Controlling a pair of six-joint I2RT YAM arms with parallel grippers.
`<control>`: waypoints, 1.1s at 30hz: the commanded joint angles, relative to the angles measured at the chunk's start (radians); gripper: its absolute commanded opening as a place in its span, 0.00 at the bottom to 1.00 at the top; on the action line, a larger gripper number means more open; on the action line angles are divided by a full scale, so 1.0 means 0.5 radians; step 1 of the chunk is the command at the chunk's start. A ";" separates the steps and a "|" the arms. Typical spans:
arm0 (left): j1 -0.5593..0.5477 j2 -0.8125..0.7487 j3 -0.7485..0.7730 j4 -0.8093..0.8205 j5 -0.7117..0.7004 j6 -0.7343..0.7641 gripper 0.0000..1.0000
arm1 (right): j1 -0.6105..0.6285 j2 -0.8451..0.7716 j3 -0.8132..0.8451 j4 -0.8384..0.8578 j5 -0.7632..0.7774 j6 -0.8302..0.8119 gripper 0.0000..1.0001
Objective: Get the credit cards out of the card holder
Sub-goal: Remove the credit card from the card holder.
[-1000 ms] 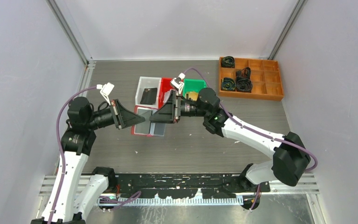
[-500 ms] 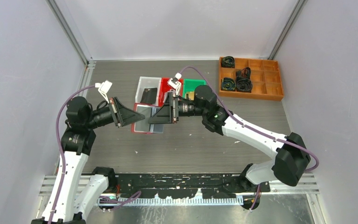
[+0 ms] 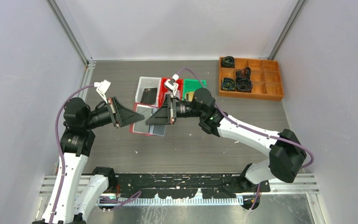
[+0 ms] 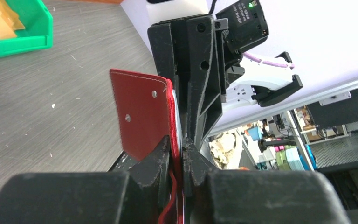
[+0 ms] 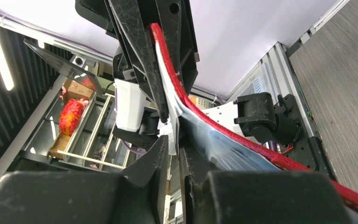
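Grey wood-grain tabletop (image 3: 191,149), pale enclosure walls. An orange divided tray (image 3: 280,97) is noted at the far right corner. A white bin (image 3: 141,83) and a green bin (image 3: 194,84) are noted toward the far edge, with a dark card (image 3: 148,95) lying in the white bin.

The card holder (image 3: 142,116) is held off the surface, above the middle of the tabletop, between the two arms. It is spread open, red outside and pale sleeves inside.

Left gripper (image 4: 177,145): clenched on the holder's red flap, fingers on either side of it.

Right gripper (image 5: 171,142): a second ago its jaws were seen well apart at the holder's inner face. They are now drawn nearly together on a pale edge (image 5: 172,133) at the sleeves. Whether that edge is a card or only sleeve material cannot be told.

In the top view both wrists are seen shifted slightly toward the left edge since then. The holder is otherwise unchanged.

Reading: the pinch for an extraction is judged not yet made. No card is yet seen clear of a sleeve. A pull away from the left gripper is judged to follow the pinch, and sleeve caught with the card would drag the holder.
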 commanded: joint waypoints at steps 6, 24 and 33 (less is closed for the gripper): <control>-0.004 0.036 0.077 0.374 0.227 -0.341 0.13 | 0.015 -0.254 -0.146 0.384 0.010 0.045 0.17; -0.006 0.026 0.099 0.466 0.197 -0.521 0.00 | -0.014 -0.279 -0.274 0.786 0.091 0.212 0.24; -0.005 0.028 0.122 0.464 0.198 -0.530 0.00 | -0.038 -0.296 -0.368 0.907 0.122 0.243 0.04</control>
